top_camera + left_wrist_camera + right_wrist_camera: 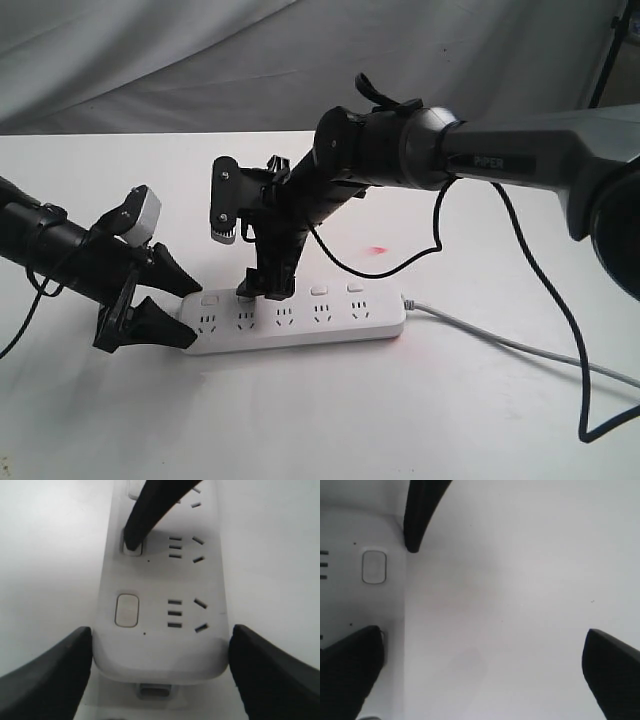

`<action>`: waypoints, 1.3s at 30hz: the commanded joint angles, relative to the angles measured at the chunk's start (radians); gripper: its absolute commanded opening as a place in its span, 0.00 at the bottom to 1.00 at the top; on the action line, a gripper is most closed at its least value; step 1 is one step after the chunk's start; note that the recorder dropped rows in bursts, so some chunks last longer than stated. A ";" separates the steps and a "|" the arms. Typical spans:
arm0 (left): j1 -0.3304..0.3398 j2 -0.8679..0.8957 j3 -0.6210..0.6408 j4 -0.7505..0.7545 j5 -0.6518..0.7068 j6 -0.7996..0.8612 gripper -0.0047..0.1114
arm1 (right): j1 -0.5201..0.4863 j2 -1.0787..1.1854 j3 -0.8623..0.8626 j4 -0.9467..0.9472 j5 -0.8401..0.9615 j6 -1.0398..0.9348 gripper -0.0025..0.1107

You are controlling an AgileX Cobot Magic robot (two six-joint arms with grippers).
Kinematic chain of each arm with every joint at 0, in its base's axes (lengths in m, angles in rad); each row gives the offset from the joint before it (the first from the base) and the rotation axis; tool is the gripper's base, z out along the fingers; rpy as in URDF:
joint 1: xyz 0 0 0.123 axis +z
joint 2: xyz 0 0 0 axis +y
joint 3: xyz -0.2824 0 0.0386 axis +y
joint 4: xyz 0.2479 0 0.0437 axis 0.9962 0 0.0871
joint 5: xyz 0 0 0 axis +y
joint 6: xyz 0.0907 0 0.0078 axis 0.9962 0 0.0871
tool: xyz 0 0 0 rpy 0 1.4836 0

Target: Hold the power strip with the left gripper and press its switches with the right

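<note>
On the near half of the white surface, the power strip lies flat and lengthwise across the exterior view, sockets up, with its row of switches along the far edge. At its left end the left claw is clamped on it: the two black wedge fingers press against the strip's long sides, one on each, just by the rounded corners (the wrist view shows both in contact). The first switch beside that grip is uncovered. On the second switch rests one finger of the right claw, which comes down steeply from above. This claw is spread wide and grasps nothing, its other finger over bare surface beyond the strip's far edge. The grey-white cord leaves the strip's right end and runs off to the right. Farther back a small reddish mark shows on the surface, and behind it hangs a creased grey cloth.
</note>
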 commanded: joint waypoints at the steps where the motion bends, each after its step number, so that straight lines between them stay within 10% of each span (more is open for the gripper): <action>1: -0.008 0.025 0.012 0.077 -0.059 -0.001 0.45 | 0.003 0.064 0.031 -0.093 0.022 -0.028 0.95; 39: -0.008 0.025 0.012 0.077 -0.059 -0.001 0.45 | -0.090 -0.099 0.031 0.164 0.131 -0.126 0.95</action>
